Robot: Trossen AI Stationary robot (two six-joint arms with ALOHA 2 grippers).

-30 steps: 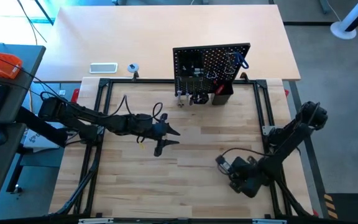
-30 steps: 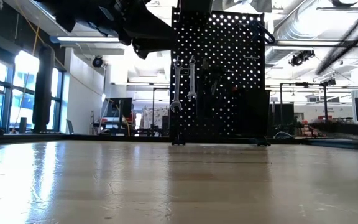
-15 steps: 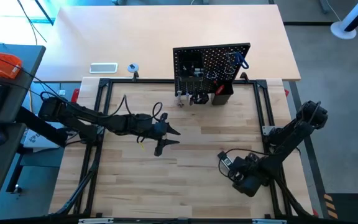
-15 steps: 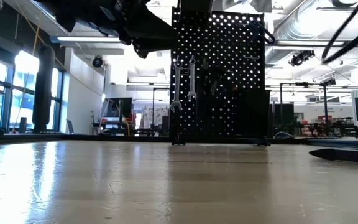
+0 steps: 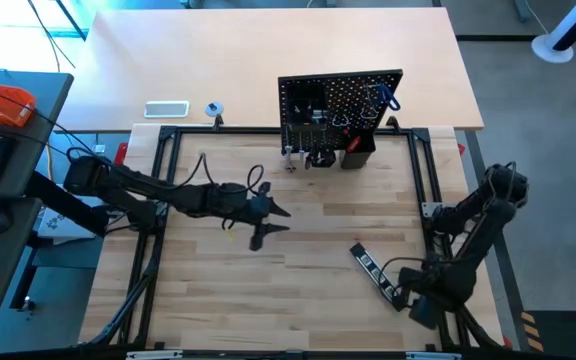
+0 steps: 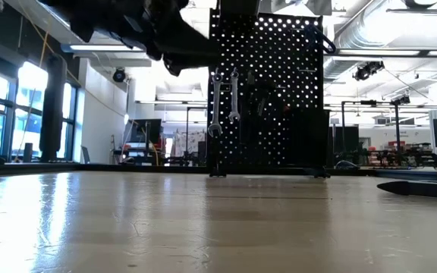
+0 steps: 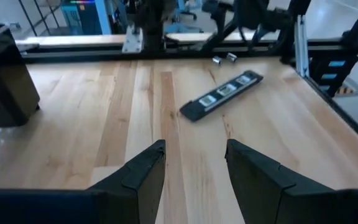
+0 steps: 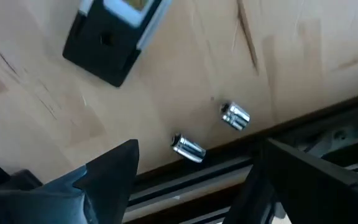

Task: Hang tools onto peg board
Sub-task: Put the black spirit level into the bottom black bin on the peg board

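At the near right corner of the counter [image 5: 298, 300] sits the right tool [image 5: 420, 310], low over the wood with its fingers [image 8: 114, 168] spread apart and nothing between them. Just past it, in the right wrist view, two small silver sockets [image 8: 188, 148] lie on the boards beside the frame rail, with one end of the black striped bar [image 5: 376, 274] a little beyond them. That bar lies flat and slanted on the counter, apart from the right tool and close to the right edge; the left wrist view shows it whole, with pale windows along its top.

Toward the middle of the counter, on the left half, the left tool [image 5: 268, 222] hovers above the surface, released and empty, its two dark fingers [image 7: 143, 171] parted with bare wood between them.

At the far edge stands the peg board [image 5: 340, 105], upright. Two silver wrenches [image 6: 224, 100] hang side by side on its left part, a blue-handled hex key [image 5: 390, 97] hangs near its right top, and a small black bin [image 5: 358, 152] sits at its lower right.
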